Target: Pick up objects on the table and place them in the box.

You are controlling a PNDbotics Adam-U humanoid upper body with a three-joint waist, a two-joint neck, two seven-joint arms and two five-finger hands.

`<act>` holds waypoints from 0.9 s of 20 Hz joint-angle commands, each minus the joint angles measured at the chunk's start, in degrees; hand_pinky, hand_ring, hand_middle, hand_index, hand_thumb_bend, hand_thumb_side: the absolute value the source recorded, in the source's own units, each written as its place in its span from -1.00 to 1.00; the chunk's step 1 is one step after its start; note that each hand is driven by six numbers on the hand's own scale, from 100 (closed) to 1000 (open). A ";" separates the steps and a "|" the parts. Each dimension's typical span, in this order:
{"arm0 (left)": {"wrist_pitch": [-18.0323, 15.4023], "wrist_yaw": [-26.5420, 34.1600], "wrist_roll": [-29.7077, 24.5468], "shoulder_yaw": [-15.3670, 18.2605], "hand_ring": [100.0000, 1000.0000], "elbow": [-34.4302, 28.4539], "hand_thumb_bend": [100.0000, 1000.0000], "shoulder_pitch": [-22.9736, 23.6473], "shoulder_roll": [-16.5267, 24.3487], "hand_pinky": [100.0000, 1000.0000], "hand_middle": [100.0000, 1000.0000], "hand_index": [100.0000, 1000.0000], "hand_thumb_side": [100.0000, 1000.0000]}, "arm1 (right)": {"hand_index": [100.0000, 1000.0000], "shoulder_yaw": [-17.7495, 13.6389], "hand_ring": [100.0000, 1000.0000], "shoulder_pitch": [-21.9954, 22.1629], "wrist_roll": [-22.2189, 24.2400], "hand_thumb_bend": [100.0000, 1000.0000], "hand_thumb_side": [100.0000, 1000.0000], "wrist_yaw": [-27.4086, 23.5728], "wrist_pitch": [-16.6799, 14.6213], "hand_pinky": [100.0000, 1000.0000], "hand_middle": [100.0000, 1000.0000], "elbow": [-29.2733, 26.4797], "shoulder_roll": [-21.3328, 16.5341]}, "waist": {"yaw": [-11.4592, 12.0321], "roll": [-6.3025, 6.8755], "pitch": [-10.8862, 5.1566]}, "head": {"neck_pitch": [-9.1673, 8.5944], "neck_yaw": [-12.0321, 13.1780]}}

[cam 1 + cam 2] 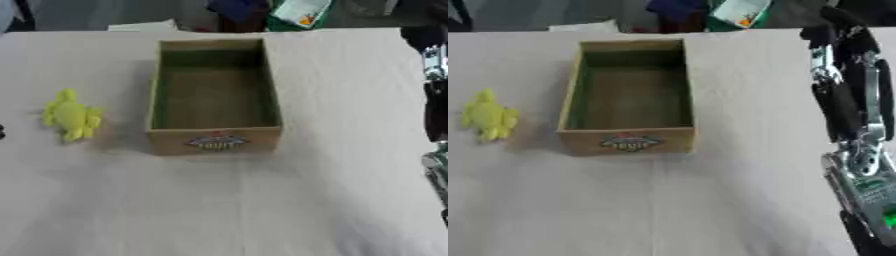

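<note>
A yellow soft toy (72, 116) lies on the table to the left of the box, a short gap away from it. The open cardboard box (214, 141) stands upright in the middle, with a printed label on its front wall and nothing visible inside. My right hand (843, 102) hangs over the table's right side, well clear of the box, its black fingers with silver joints stretched toward the far edge and holding nothing. Only a small dark tip of my left hand (2, 132) shows at the left edge, level with the toy.
A beige cloth (219, 200) covers the table. Beyond the far edge stand a green and white packet (302, 12) and a dark blue object (236, 7). My right forearm (868, 200) runs along the lower right edge.
</note>
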 commanded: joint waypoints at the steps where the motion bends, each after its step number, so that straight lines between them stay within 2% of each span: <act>1: 0.44 -1.95 0.80 0.97 0.75 0.85 0.02 -1.88 1.28 0.27 0.79 1.00 -0.10 | 0.64 -0.09 0.53 -0.56 0.25 -1.00 0.12 0.34 0.04 0.76 0.10 -1.13 -0.82 | -0.18 0.33 -0.46 | -0.87 0.54; 6: -0.45 -2.84 3.39 0.32 0.70 2.75 -0.34 -3.43 0.26 0.24 0.77 1.00 -0.32 | 0.64 0.27 0.53 -0.96 0.33 -1.00 0.10 0.57 0.18 0.77 0.10 -1.13 -0.79 | -0.64 0.67 0.69 | -1.32 1.03; 12: -1.98 0.40 1.92 -0.67 0.66 5.74 -0.23 -5.45 -1.33 0.22 0.74 1.00 -0.32 | 0.64 0.58 0.53 -1.43 0.44 -1.00 0.09 0.70 0.29 0.77 0.10 -1.13 -0.68 | -1.27 0.94 1.74 | -2.11 1.51; 18: -1.26 0.41 1.64 -0.66 0.62 8.86 -0.28 -8.26 -3.18 0.18 0.71 1.00 -0.31 | 0.64 0.84 0.53 -1.68 0.67 -1.00 0.09 0.75 0.38 0.77 0.09 -1.13 -0.47 | -1.85 0.99 2.35 | -2.52 2.04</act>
